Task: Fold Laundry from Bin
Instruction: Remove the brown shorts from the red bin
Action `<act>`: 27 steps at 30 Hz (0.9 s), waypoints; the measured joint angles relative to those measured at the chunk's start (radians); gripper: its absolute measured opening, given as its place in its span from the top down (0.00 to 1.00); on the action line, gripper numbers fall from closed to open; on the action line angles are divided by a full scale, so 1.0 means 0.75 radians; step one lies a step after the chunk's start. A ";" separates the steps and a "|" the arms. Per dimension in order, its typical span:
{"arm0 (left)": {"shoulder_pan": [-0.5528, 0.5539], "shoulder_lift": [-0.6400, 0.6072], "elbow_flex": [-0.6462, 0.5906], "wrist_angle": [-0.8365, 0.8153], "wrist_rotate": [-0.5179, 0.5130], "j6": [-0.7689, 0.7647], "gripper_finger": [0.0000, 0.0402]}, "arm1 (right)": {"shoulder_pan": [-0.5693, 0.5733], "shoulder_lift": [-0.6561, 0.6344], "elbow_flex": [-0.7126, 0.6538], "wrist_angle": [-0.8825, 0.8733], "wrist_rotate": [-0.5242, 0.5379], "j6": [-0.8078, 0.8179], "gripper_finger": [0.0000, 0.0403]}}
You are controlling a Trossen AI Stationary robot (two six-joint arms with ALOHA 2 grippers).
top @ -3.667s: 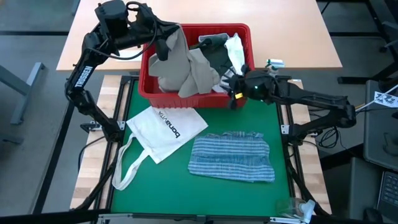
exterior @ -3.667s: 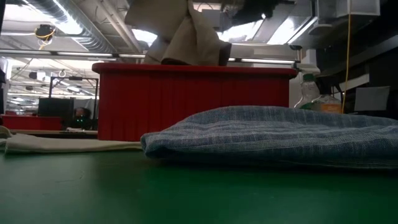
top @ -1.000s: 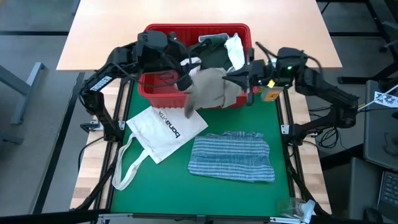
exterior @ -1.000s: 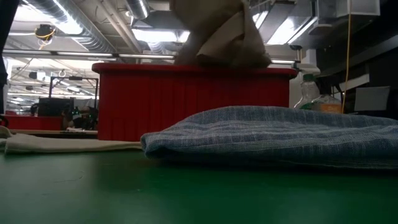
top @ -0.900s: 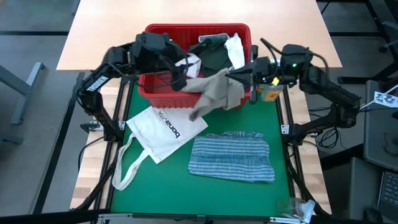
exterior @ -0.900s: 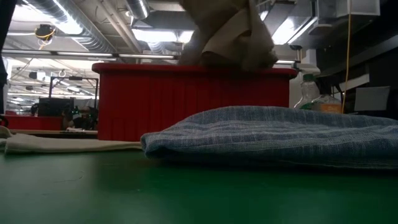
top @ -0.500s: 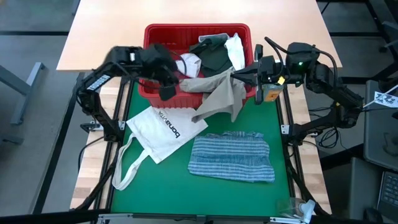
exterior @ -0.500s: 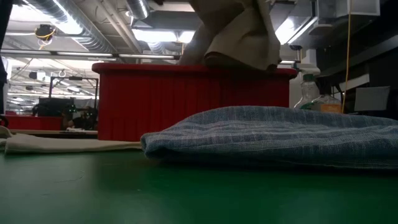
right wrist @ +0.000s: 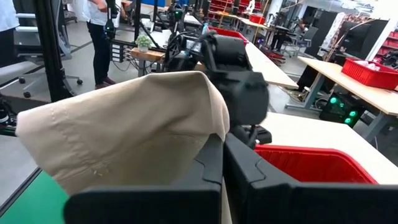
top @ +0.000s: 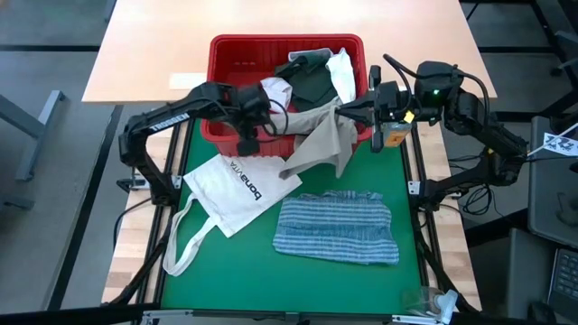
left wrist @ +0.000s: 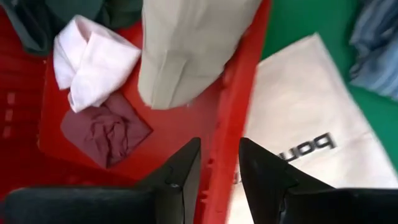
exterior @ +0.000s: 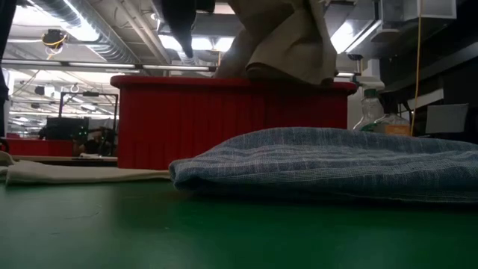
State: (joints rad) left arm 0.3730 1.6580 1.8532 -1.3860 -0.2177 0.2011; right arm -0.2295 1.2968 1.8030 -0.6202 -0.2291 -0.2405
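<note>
Right now my right gripper (top: 350, 106) has its jaws clenched on an edge of the tan shirt (top: 318, 140), which hangs from the front right of the red bin (top: 226, 54), trailing over the rim towards the green worktop (top: 235, 271). My left gripper (left wrist: 219, 163) hovers over the bin's front wall with jaws parted, holding nothing. To do this step well, I judge I should bring those free jaws to a second edge of the shirt, well apart from the first, so the cloth can spread flat. I should set it down clear of the blue-striped cloth (top: 336, 227) and the white tote bag (top: 239, 188).
</note>
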 joint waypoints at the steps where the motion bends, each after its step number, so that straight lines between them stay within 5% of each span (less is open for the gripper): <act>1: 0.025 -0.003 -0.017 0.015 0.009 0.018 0.75 | 0.000 0.000 0.000 -0.003 -0.001 0.000 1.00; 11: 0.334 -0.007 -0.155 0.190 0.341 0.053 0.79 | 0.000 0.001 0.001 -0.020 -0.001 0.000 1.00; 19: 0.532 -0.007 -0.284 0.330 0.828 -0.053 0.82 | 0.000 0.001 0.001 -0.024 -0.001 0.000 1.00; 27: 0.620 -0.007 -0.386 0.407 0.969 -0.156 0.82 | 0.000 0.001 0.001 -0.024 -0.001 -0.001 1.00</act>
State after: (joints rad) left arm 0.8377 1.6527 1.5639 -1.0811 0.5089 0.0844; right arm -0.2295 1.2976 1.8038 -0.6384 -0.2298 -0.2409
